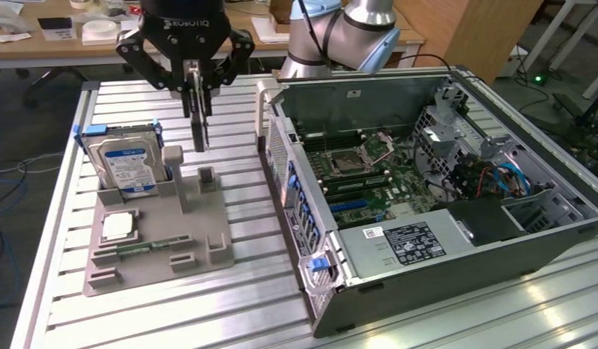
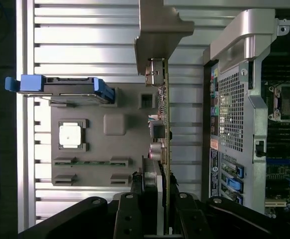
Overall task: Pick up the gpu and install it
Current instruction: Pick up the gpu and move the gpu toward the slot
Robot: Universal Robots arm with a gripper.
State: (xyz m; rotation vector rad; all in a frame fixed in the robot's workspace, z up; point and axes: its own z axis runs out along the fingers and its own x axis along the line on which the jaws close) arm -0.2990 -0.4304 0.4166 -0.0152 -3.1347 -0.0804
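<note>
My gripper [image 1: 196, 89] is shut on the gpu [image 1: 200, 120], a thin dark card hanging edge-on below the fingers, lifted above the grey holder tray [image 1: 153, 273]. In the wrist view the gpu [image 2: 166, 124] runs as a narrow strip away from my gripper [image 2: 160, 196], its silvery end bracket [image 2: 160, 27] at the far end. It hangs over the tray's side nearest the open computer case [image 1: 425, 182], apart from it. The case's motherboard [image 1: 377, 185] lies exposed, with blue slots [image 1: 356, 207] near the rear panel.
On the tray stand a silver hard drive with a blue-white label [image 1: 129, 166], a square processor chip [image 1: 118, 225] and a slim green memory stick [image 1: 148, 246]. The case's perforated rear panel [image 2: 232, 114] rises beside the card. The slatted metal table [image 1: 182, 313] surrounds everything.
</note>
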